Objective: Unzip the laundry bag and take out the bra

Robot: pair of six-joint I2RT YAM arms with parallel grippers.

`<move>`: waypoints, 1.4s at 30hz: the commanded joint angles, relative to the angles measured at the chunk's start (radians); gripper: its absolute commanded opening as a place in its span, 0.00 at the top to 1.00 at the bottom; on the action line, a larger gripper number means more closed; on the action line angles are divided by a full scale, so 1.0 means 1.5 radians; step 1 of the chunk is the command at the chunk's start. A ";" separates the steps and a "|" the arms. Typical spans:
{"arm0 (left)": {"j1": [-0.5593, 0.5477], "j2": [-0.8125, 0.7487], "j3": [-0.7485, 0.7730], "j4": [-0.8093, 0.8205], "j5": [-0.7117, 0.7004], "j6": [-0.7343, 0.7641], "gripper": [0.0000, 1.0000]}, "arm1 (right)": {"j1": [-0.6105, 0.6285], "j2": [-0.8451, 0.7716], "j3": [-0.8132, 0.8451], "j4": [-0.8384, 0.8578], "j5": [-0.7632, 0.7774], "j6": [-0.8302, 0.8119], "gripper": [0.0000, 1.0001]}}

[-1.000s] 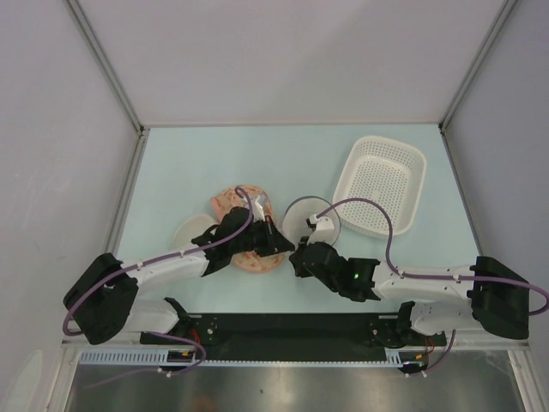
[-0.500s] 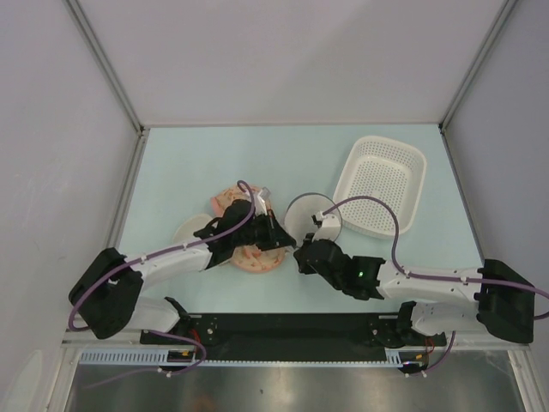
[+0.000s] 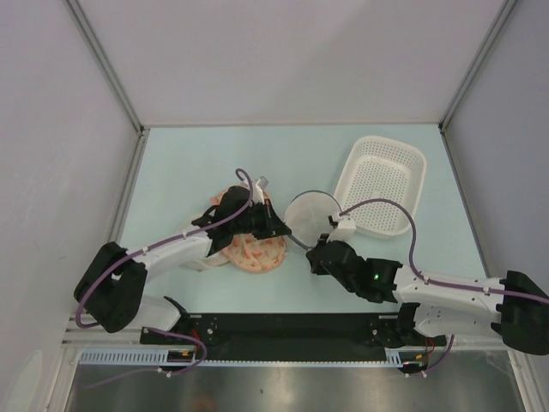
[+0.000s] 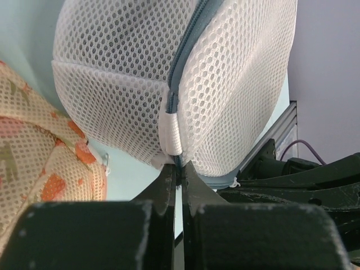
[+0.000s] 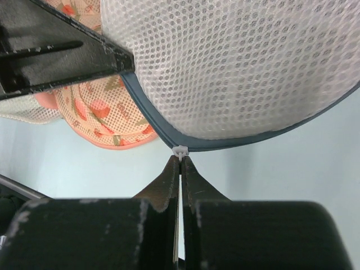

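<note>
Unzip step in hand, zip not yet opened. The laundry bag (image 3: 309, 215) sits mid-bench, just right of the peach floral padded item (image 3: 256, 253) and near the white basket (image 3: 388, 140). Left gripper (image 4: 180, 171) is closed tight, pinching the bag's rim right under a white fabric loop (image 4: 174, 135) where the navy zipper band (image 5: 151, 121) ends. Right gripper (image 5: 180, 163) is also closed tight, nipping a small white tab (image 5: 180, 151) on the band's lower edge. I can't tell which of the two is the actual zip pull. The bra isn't visible, and nothing dark shows through the mesh, so it's presumably inside. Next move, as I judge it: one gripper anchors the bag while the other draws its tab around the band's curve, keeping the mesh taut so the slider runs instead of bunching.
</note>
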 commanded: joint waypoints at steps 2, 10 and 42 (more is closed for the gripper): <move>0.027 0.026 0.067 -0.022 -0.057 0.065 1.00 | 0.001 -0.026 -0.006 -0.034 0.019 0.015 1.00; 0.027 0.023 0.084 -0.030 -0.055 0.095 0.65 | 0.000 0.012 0.006 0.027 -0.008 -0.002 1.00; -0.043 -0.097 -0.089 0.039 -0.081 -0.019 0.55 | 0.001 0.182 0.117 0.152 -0.085 -0.058 1.00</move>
